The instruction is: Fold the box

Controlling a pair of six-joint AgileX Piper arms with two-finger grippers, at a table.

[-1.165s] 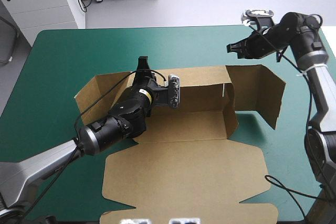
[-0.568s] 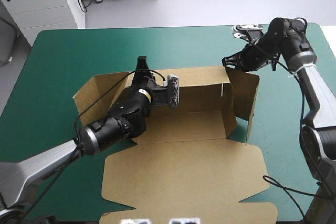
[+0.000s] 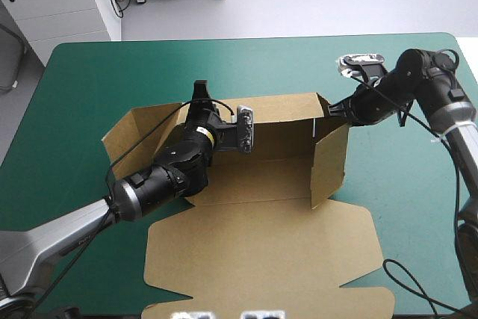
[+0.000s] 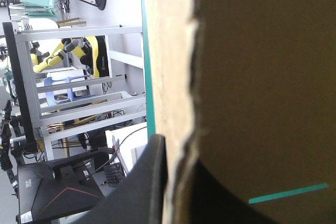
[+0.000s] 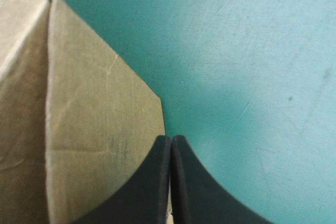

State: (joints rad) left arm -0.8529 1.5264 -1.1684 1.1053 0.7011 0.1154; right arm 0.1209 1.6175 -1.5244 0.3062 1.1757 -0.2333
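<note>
Pinching frayed brown box [image 3: 261,184] wall: left gripper [image 3: 200,93] | right gripper [image 5: 171,142]: pointed arch

Box [image 3: 261,259]: plain brown board, no print; cut edges paler, inner walls darker in shade. Table cover [image 3: 112,80]: even teal-green, faint pale scratches in right wrist view. Left gripper [image 3: 200,87], right gripper [image 5: 171,139]: both black.

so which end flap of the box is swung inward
The right flap, beside the right gripper: it stands upright, turned in across the box's end. The left flap splays outward.
</note>
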